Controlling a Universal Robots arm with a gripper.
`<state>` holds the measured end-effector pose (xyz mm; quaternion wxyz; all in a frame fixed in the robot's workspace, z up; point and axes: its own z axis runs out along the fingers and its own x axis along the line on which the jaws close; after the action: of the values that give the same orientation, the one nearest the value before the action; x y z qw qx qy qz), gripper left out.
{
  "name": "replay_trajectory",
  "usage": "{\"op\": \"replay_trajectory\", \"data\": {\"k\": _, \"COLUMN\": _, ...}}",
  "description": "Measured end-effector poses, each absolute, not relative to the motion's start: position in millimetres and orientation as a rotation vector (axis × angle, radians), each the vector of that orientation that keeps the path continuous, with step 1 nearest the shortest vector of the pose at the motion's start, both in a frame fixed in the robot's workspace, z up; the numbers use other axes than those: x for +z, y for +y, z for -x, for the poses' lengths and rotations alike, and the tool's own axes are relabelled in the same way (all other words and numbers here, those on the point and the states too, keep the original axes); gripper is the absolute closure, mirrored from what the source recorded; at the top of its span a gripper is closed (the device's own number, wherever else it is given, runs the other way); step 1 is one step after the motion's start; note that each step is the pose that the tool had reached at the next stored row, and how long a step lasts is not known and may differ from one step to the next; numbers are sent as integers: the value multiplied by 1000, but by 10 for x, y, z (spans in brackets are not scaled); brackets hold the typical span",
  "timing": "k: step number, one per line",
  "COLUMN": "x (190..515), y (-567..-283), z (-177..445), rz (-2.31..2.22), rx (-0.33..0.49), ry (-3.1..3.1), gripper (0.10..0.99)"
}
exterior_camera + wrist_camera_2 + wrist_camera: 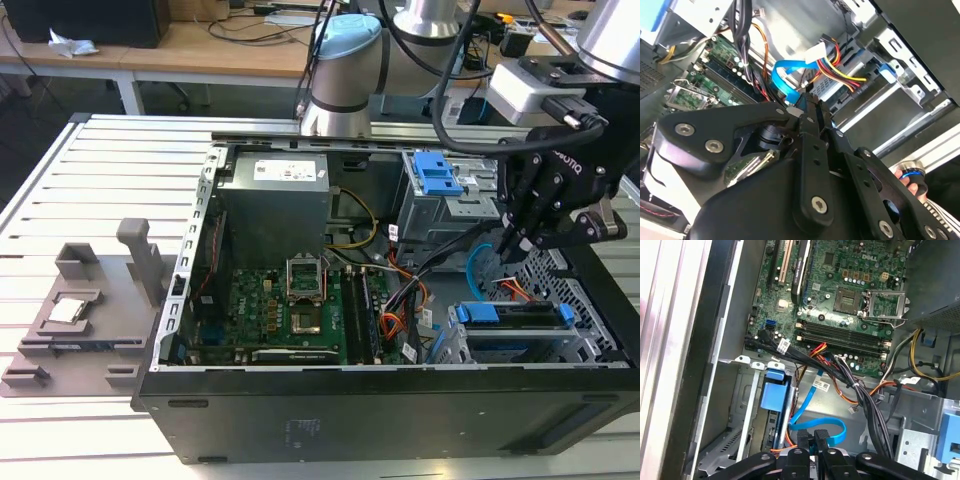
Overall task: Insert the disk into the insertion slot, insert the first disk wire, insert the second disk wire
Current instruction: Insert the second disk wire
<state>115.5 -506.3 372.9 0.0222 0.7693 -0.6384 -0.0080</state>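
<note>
Black gripper [813, 439] pinched shut on thin flat light-blue looping cable [832, 426]; blue-framed silver disk [512, 318] seated in perforated grey cage [560, 350]

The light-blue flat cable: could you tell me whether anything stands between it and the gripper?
Nothing visible does. In both wrist views the gripper is shut on the light-blue flat cable above the case floor. The orange, red and black wire bundle lies beside its loop, not between them.
</note>
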Motion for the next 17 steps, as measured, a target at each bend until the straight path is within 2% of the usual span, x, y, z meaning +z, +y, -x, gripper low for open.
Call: {"op": "replay_trajectory", "data": {"k": 17, "x": 3721, "y": -5471, "z": -1156, "rz": -2374, "rx": -10, "ry": -1971, "gripper": 922}}
